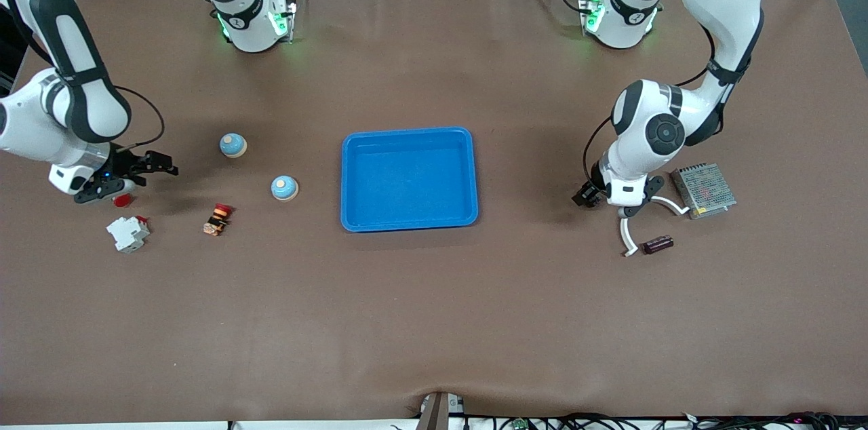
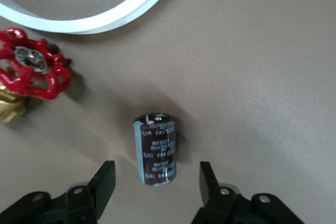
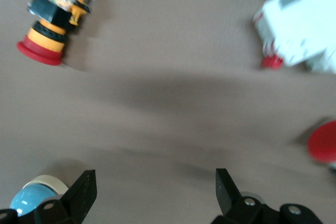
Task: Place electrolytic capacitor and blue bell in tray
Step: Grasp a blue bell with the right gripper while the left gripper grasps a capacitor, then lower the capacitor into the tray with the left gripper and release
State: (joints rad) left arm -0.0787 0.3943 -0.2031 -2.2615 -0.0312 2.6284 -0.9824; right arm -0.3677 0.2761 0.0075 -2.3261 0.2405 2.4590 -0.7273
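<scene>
Right gripper (image 1: pixel 139 172) hangs with jaws wide apart and empty over bare table near the 2 blue bells (image 1: pixel 232 144) (image 1: pixel 285 188), and I move that arm toward them. Tray (image 1: pixel 407 220) sits empty mid-table, so nothing is done yet. Left gripper (image 2: pixel 157 182) straddles the electrolytic capacitor (image 2: pixel 156 149), fingers apart, not touching: a short maroon can with white print, lying flat.

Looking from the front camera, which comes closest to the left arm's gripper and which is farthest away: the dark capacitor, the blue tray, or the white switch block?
From the left gripper:
1. Capacitor: lying on the table just by the gripper, nearer the front camera.
2. Blue tray: in the middle of the table.
3. White switch block: at the right arm's end of the table, near the right gripper.
</scene>
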